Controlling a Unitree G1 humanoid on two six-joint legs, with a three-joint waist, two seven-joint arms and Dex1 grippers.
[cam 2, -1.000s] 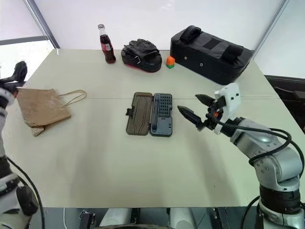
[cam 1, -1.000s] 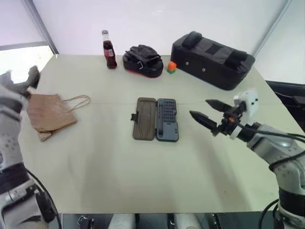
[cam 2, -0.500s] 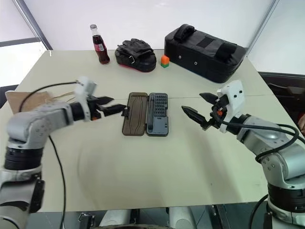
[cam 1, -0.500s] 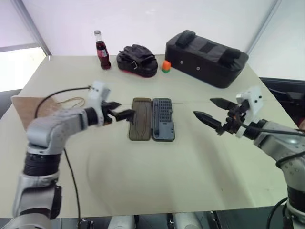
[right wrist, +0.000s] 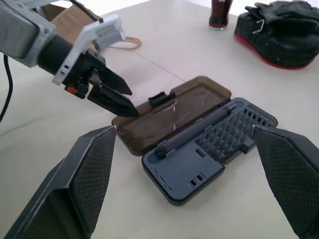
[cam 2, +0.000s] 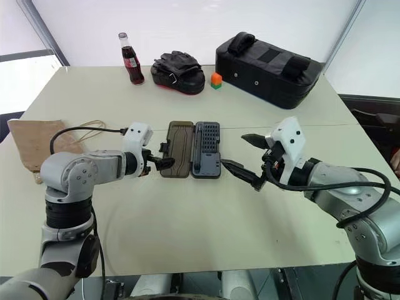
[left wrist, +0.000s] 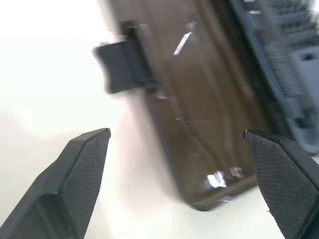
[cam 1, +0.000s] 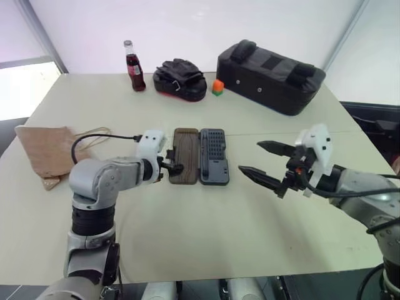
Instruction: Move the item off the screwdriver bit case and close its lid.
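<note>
Case: screwdriver bit case [cam 1: 201,164] mid-frame on the table [cam 1: 187,237], lying open flat, nothing on it.
Parts: brown see-through lid [cam 1: 184,156] on the frame-left half, grey base [cam 1: 214,156] on the right half, hinge between.
Left gripper: left gripper [cam 1: 172,164] with fingers spread, at the lid's outer edge just beside the latch tab [left wrist: 119,64].
Right gripper: right gripper [cam 2: 234,150] spread wide, near the base's right side, not touching.
Handling: likely stiff light plastic that slides easily on a smooth top.
Hold: probably lift at the lid's free edge by the tab and steady the base.
Other: paper bag [cam 1: 40,147] at frame left, well apart.
</note>
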